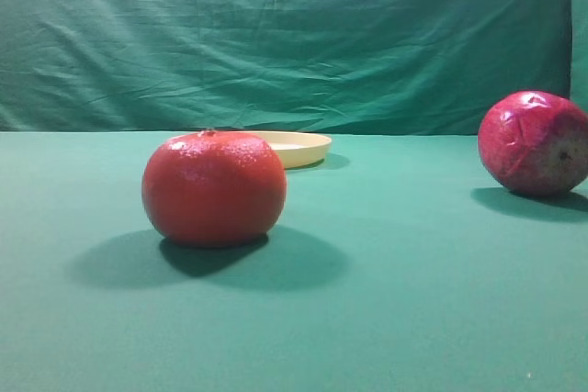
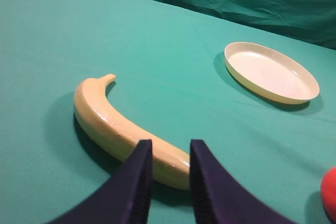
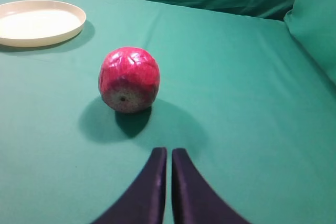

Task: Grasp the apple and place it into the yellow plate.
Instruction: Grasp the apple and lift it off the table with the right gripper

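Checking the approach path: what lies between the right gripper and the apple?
Only bare green cloth lies between the right gripper and the apple, per the right wrist view.

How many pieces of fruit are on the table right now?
3: the apple ahead of the right claw, the orange-red fruit near the yellow plate, the banana at the left claw.

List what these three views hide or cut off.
- Exterior high: the orange-red fruit hides the yellow plate's near-left part; the apple is clipped by the right edge; no arm shows.
- Left wrist: the left gripper covers one end of the banana; a red fruit is cut off at right.
- Right wrist: the plate is clipped at left.
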Available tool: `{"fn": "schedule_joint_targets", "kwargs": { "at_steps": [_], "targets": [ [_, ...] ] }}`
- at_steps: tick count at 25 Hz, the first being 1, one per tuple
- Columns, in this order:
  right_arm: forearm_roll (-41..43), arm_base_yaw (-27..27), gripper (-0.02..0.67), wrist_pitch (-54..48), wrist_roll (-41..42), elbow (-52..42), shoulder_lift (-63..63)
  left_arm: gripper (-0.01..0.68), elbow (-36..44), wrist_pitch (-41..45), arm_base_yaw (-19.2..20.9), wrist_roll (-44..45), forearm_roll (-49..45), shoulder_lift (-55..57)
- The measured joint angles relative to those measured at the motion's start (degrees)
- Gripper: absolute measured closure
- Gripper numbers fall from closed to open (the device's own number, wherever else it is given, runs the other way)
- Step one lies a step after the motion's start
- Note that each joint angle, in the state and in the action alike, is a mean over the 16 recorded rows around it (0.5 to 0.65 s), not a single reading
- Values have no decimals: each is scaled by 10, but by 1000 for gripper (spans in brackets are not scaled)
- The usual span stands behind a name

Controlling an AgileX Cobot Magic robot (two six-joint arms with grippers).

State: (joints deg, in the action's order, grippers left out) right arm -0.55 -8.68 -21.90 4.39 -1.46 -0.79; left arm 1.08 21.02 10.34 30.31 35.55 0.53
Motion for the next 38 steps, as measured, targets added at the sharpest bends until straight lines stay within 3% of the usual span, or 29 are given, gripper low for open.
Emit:
{"fn": "schedule_joint_targets", "kwargs": {
  "at_steps": [16,23,28,38],
  "targets": [
    [-28,0,649,93,-7,0,0,516,0,0,0,0,0,0],
    [-57,0,649,118,-29,42,24,516,0,0,0,0,0,0],
    [-70,0,649,71,-36,108,90,516,0,0,0,0,0,0],
    [-71,0,649,-120,8,291,329,516,0,0,0,0,0,0]
  ]
}}
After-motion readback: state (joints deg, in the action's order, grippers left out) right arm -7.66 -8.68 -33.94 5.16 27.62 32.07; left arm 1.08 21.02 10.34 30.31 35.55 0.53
